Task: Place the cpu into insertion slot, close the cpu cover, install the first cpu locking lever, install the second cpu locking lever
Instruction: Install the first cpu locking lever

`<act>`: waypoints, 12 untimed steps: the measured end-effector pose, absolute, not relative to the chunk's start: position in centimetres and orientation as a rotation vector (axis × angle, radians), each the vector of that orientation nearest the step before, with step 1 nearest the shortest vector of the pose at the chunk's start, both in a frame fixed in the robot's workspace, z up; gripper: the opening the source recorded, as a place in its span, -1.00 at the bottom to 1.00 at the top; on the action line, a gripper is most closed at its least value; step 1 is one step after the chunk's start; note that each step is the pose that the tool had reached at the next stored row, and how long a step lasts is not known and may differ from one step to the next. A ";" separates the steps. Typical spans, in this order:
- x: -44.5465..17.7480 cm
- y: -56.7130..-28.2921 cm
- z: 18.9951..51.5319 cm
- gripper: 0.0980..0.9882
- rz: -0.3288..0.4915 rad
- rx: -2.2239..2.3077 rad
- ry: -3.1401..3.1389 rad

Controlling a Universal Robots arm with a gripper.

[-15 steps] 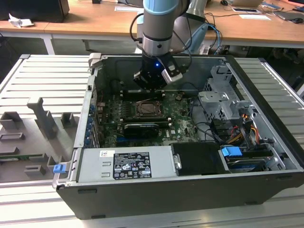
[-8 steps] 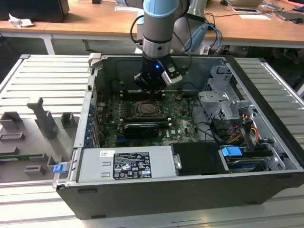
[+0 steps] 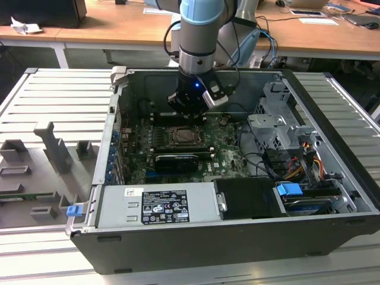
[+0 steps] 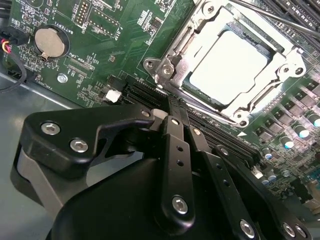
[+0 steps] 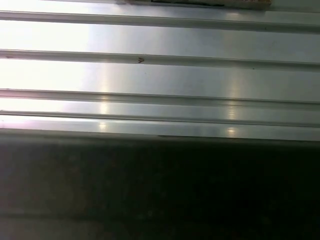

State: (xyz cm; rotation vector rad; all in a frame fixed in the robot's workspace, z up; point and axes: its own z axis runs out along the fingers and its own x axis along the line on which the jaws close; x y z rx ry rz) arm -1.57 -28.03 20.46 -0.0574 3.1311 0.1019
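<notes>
The cpu lies flat in the slot, its pale metal top showing through the cut-out of the cover, which is folded down over it in the second wrist view. The silvery frame rings the chip on all sides, and a thin lever runs along the side of the socket away from the gripper. In the exterior view the slot sits in the middle of the green board inside the open case, with the gripper hanging just above and behind it.

In the second wrist view the gripper sits close over the board, beside the socket and touching neither chip nor cover as far as can be seen. Its black fingers are drawn together, side by side with no gap and nothing between them. A round coin battery sits on the board well away from the socket.

The case rests on a ribbed metal tabletop; grey fixture blocks stand on it towards the exterior view's left. A silvery power supply fills the near part of the case, and a blue tab marks the drive bay towards the exterior view's right. The first wrist view shows ribbed metal above a dark band
</notes>
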 end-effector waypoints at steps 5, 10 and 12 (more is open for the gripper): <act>-1.5 -28.0 20.4 -0.98 0.102 -0.057 3.131; -1.5 -28.0 20.4 -0.98 0.102 -0.057 3.131; -1.5 -28.1 20.5 -0.98 0.102 -0.057 3.131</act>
